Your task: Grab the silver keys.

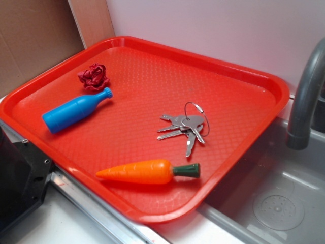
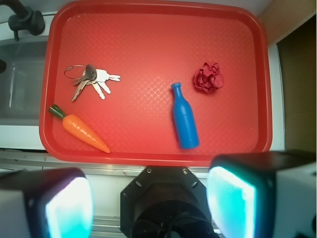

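Observation:
The silver keys [image 1: 184, 127], a small bunch on a thin wire ring, lie flat on the red tray [image 1: 152, 86], right of its middle. In the wrist view the keys [image 2: 91, 79] are at the tray's [image 2: 148, 49] upper left, far from my gripper [image 2: 151, 203]. The gripper hangs high, back over the counter's near edge, off the tray. Its two teal pads [image 2: 67, 208] stand wide apart at the bottom corners, so it is open with nothing between them. In the exterior view the fingers do not show.
An orange toy carrot [image 1: 147, 171] lies just in front of the keys. A blue toy bottle [image 1: 73, 112] and a crumpled red wad [image 1: 94, 77] sit on the tray's other side. A grey faucet [image 1: 304, 101] and a sink [image 1: 274, 203] flank the tray's right edge.

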`<state>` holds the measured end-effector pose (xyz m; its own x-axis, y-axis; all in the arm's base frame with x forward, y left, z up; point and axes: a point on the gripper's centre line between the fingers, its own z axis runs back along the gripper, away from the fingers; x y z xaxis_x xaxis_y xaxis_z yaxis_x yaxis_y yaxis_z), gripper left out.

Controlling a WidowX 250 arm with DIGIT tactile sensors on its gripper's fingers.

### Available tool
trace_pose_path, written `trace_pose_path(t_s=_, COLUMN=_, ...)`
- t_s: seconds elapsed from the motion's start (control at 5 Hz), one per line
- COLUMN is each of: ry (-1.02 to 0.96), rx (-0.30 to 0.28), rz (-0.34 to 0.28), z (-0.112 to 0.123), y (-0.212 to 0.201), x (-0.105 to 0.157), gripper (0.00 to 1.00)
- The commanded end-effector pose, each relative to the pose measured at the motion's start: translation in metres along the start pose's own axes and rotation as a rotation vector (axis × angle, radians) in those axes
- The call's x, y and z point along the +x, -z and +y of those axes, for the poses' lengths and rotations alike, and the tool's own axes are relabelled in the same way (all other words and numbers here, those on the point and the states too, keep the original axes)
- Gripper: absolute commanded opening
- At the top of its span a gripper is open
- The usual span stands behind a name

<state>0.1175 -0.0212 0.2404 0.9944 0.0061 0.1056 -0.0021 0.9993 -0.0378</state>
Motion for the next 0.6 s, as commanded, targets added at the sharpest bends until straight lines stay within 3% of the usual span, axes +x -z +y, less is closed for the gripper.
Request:
trace_pose_path(t_s=0.0, ry=0.0, rx=0.0, rz=0.0, z=0.0, y=0.0, x=0.0, gripper=1.0)
trace_pose_path(t_s=0.4, ry=0.475, rx=-0.042, rz=-0.143, z=-0.006, y=0.024, x=0.044, gripper=1.0)
